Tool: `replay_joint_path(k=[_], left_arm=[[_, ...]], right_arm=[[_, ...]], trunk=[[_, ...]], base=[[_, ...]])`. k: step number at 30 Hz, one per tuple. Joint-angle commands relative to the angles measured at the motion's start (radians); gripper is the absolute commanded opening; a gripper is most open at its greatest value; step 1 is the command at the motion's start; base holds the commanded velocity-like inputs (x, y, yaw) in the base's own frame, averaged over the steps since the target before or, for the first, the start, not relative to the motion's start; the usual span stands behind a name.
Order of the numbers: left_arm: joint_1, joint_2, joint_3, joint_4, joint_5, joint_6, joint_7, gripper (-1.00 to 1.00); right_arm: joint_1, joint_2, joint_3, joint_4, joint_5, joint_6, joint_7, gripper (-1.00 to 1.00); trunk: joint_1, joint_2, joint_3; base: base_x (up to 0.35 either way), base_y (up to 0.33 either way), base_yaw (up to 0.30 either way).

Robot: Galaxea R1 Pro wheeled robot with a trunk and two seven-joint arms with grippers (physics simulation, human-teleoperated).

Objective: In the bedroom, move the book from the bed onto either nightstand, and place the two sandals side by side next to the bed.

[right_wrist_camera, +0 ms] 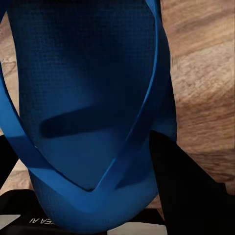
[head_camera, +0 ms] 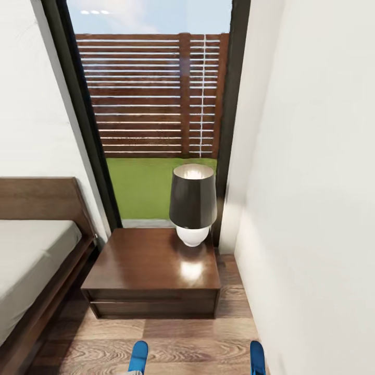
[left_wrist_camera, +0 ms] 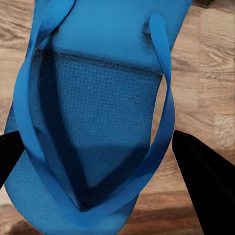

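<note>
The bedroom wall (head_camera: 317,172) closes my right side; the tall window (head_camera: 156,104) stands ahead. The bed (head_camera: 31,260) lies at my left, its frame bordering a narrow strip of plank floor (head_camera: 172,338). The nightstand (head_camera: 153,271) blocks the end of this strip, and a dark-shaded lamp (head_camera: 192,208) occupies its rear right corner; the rest of its top is bare.

My left pincer (left_wrist_camera: 98,161) is pinching the left sandal (head_camera: 138,356), one finger (left_wrist_camera: 205,181) on each side of its strap. My right pincer (right_wrist_camera: 88,171) pinches the right sandal (head_camera: 257,357) likewise. I judge both are held over the floor for side-by-side placement near the bed.
</note>
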Motion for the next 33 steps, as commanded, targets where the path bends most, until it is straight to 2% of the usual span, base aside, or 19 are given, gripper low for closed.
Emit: replay_joint_path(k=[1, 16, 23, 33], left_arm=[[-0.001, 0.0, -0.008, 0.002, 0.01, -0.004, -0.003, -1.0], [-0.001, 0.0, -0.009, 0.0, 0.007, -0.006, -0.003, -1.0], [-0.001, -0.014, -0.01, -0.004, 0.004, -0.004, -0.004, -1.0], [-0.001, -0.02, -0.01, -0.049, 0.0, -0.002, -0.006, -1.0]], right_arm=[[-0.001, -0.001, -0.002, 0.002, -0.01, 0.006, 0.005, -1.0], [-0.001, -0.001, -0.001, 0.002, -0.01, 0.006, 0.005, -1.0], [-0.001, 0.003, -0.005, -0.002, -0.01, 0.006, 0.005, -1.0], [-0.001, 0.004, -0.011, -0.036, -0.013, 0.006, 0.004, -1.0]], trunk=[[0.0, 0.0, -0.001], [0.0, 0.0, -0.001], [0.0, 0.0, -0.001], [0.0, 0.0, -0.001]], base=[[0.003, -0.001, 0.284], [0.0, 0.0, 0.293], [0.0, 0.0, 0.294], [0.0, 0.0, 0.294]])
